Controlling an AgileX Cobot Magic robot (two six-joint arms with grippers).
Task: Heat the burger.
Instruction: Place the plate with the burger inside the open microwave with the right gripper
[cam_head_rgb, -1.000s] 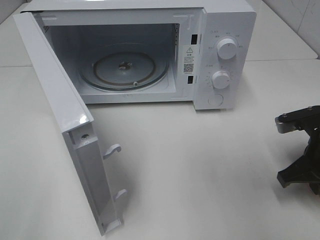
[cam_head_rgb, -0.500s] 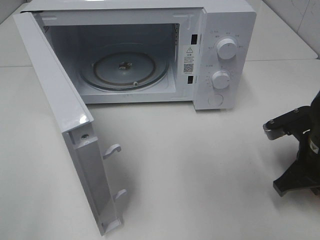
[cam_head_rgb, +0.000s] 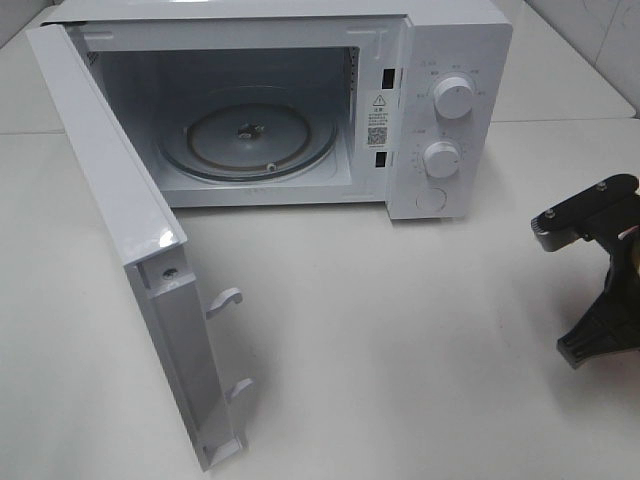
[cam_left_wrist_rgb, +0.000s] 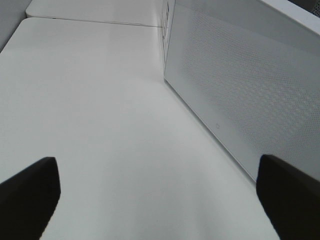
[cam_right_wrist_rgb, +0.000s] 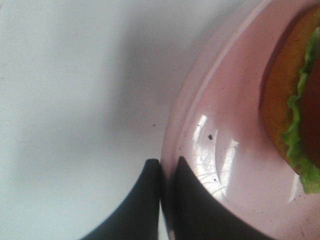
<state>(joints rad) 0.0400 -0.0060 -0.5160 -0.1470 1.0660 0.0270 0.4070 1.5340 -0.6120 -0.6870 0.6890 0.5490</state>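
- Pinching the rim of a pink plate (cam_right_wrist_rgb: 220, 150), the right fingers (cam_right_wrist_rgb: 152, 185) are closed on it, one on the rim's inner side and one on its outer side.
- The burger (cam_right_wrist_rgb: 292, 100) lies on that plate, across from the pinched rim. Only part of it shows in the right wrist view: golden-brown bun, green lettuce and a strip of red.
- Whether the plate rests on the tabletop (cam_head_rgb: 400, 330) or hangs above it I cannot tell; a soft shadow spreads on the white surface beside it.
- In the high view the right arm (cam_head_rgb: 598, 215) stands at the right edge of the tabletop, well apart from the microwave (cam_head_rgb: 460, 50). The plate and burger are not clearly visible there.
- The left fingers (cam_left_wrist_rgb: 30, 195) stand wide apart and hold nothing, with bare tabletop between them.
- Ahead of them the dotted outer face of the door (cam_left_wrist_rgb: 240, 85) stands upright, near one finger.
- The door (cam_head_rgb: 110, 180) is swung fully open to the left, with two white latch hooks (cam_head_rgb: 225, 300) on its free edge.
- Inside the cavity lies the glass turntable (cam_head_rgb: 250, 140), with nothing on it.
- On the microwave's right panel sit two round knobs (cam_head_rgb: 455, 97), one above the other, and a round button (cam_head_rgb: 430, 200) below them.
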